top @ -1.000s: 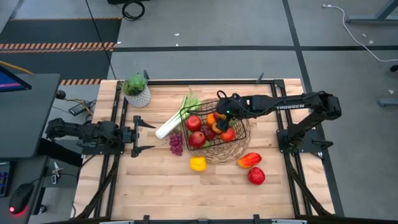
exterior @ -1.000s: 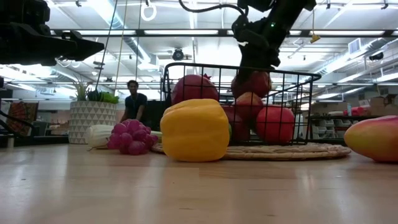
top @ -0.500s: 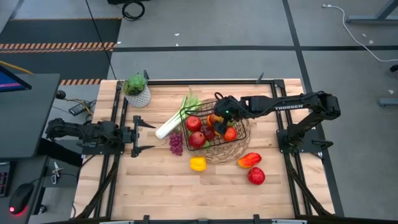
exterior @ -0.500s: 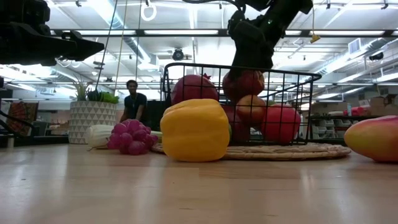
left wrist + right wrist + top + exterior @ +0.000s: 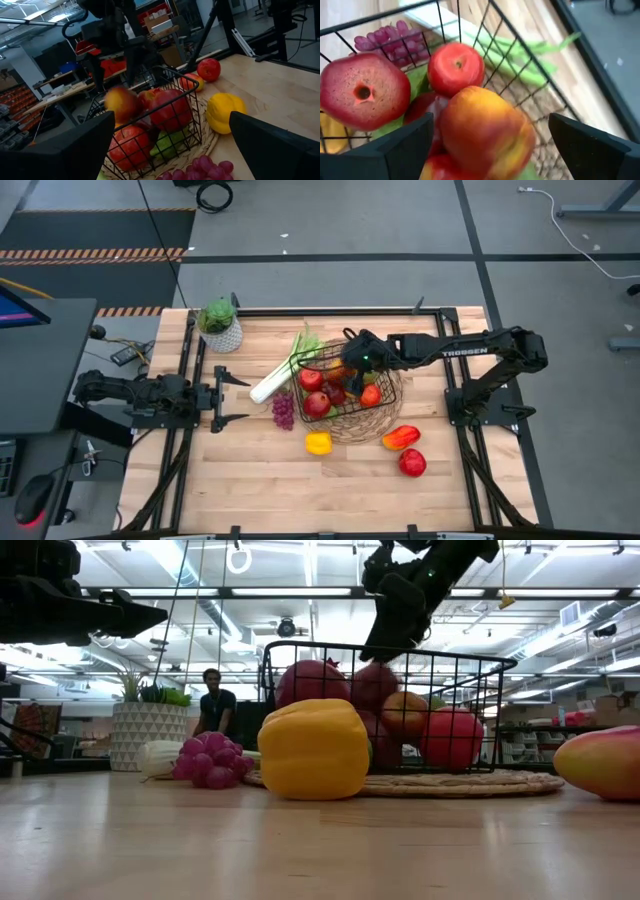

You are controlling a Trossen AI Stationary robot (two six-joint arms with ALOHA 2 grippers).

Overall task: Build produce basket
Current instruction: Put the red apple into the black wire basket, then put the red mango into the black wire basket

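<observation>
My right gripper (image 5: 352, 351) hangs over the far side of the basket (image 5: 392, 392), its two dark fingers (image 5: 400, 150) spread wide and holding nothing. Directly beneath them sits a smooth peach (image 5: 485, 131), orange blushing to red, resting on the heap of fruit (apart from both fingers, as the wrist view shows). Beside it lie a glossy red apple (image 5: 456, 67) and a duller, dimpled pomegranate (image 5: 362, 90) with a dark crown hole, and a green pear (image 5: 165, 145) is wedged low against the mesh.

The basket is dark wire bent into a square top, standing mid-table on a round woven wicker base (image 5: 470, 783). Just in front of it on the pale wooden table (image 5: 250, 480) rests a blocky, waxy yellow pepper (image 5: 318, 443). To its right lie an elongated red-and-yellow mango (image 5: 400, 437) and a round red apple (image 5: 412, 462). At the basket's left, a knobbly bunch of purple grapes (image 5: 283, 410) lies next to a long leek (image 5: 272, 381), white at the stalk and green at the leaves.

My left gripper (image 5: 228, 395) waits at the table's left edge, fingers fully apart and empty. At the far left corner stands a leafy plant in a white patterned pot (image 5: 220, 327).
</observation>
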